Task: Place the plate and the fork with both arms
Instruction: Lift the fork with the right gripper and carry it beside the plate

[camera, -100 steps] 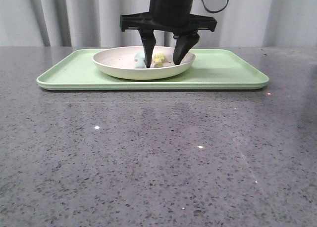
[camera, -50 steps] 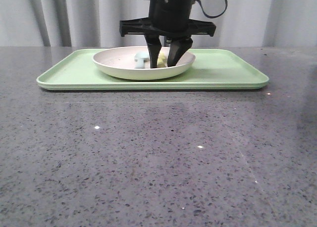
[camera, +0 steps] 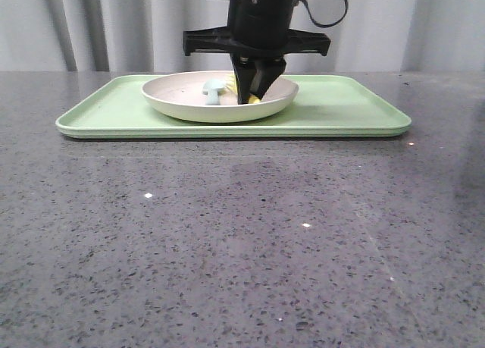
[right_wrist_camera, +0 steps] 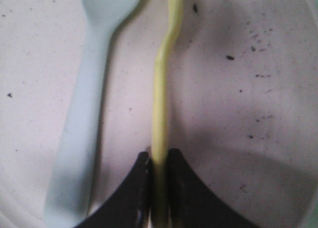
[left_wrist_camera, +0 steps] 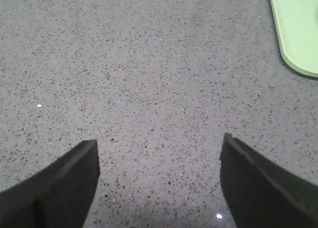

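Observation:
The speckled off-white plate (camera: 182, 103) sits on the pale green tray (camera: 341, 109) at the back of the table. My right gripper (camera: 253, 98) reaches down into the plate and is shut on the yellow fork (right_wrist_camera: 160, 109), which stands on edge between its fingers (right_wrist_camera: 139, 188). In the front view parts of the fork (camera: 255, 100) show behind the fingers and at the fingertips. A pale blue utensil (right_wrist_camera: 82, 123) lies beside the fork in the plate (right_wrist_camera: 238, 104). My left gripper (left_wrist_camera: 159, 143) is open and empty over bare table, off to one side of the tray's corner (left_wrist_camera: 298, 34).
The grey speckled table (camera: 242, 242) stretches from the tray to the front edge. The pale blue utensil (camera: 214, 92) rests in the plate left of my right gripper. A curtain hangs behind the table.
My right gripper's fingers have closed from wide apart onto the yellow fork in the plate. The pale blue utensil has shifted slightly left.

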`<state>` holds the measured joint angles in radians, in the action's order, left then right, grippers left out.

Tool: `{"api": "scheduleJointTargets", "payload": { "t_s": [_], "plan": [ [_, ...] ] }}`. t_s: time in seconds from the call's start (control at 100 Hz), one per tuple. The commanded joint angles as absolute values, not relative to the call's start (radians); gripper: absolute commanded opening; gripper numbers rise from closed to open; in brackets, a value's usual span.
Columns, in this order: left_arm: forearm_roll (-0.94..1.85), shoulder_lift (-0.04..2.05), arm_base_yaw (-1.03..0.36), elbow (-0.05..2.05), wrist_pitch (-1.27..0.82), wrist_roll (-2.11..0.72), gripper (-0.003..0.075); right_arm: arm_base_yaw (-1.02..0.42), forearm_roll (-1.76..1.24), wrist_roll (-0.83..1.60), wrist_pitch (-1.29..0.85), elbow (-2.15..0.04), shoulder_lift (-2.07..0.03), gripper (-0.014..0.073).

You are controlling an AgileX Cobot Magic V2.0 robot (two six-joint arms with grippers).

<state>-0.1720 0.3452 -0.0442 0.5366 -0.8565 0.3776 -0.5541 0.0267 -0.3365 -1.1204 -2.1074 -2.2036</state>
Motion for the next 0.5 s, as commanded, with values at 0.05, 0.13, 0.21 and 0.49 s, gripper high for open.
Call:
{"api": "scheduleJointTargets", "payload": {
  "t_s": [0.05,0.13,0.21,0.49],
  "plan": [
    [-0.178,0.355,-0.043,0.563,-0.798,0.388,0.0489,-0.551,0.036,-0.336,-1.128,-2.153,-2.132,0.0013],
    [-0.178,0.355,-0.043,0.563,-0.798,0.388,0.0489,-0.550,0.036,-0.336,-1.137,-2.170,-2.121,0.0013],
    [-0.178,0.355,-0.043,0.563,-0.798,0.388,0.0489,-0.545,0.037,-0.336,-1.162,-2.208,-2.117,0.0013],
    [-0.178,0.355,-0.043,0.563,-0.798,0.388,0.0489,-0.477,0.038,-0.336,-1.188,-2.255,-2.052,0.0013]
  ]
}}
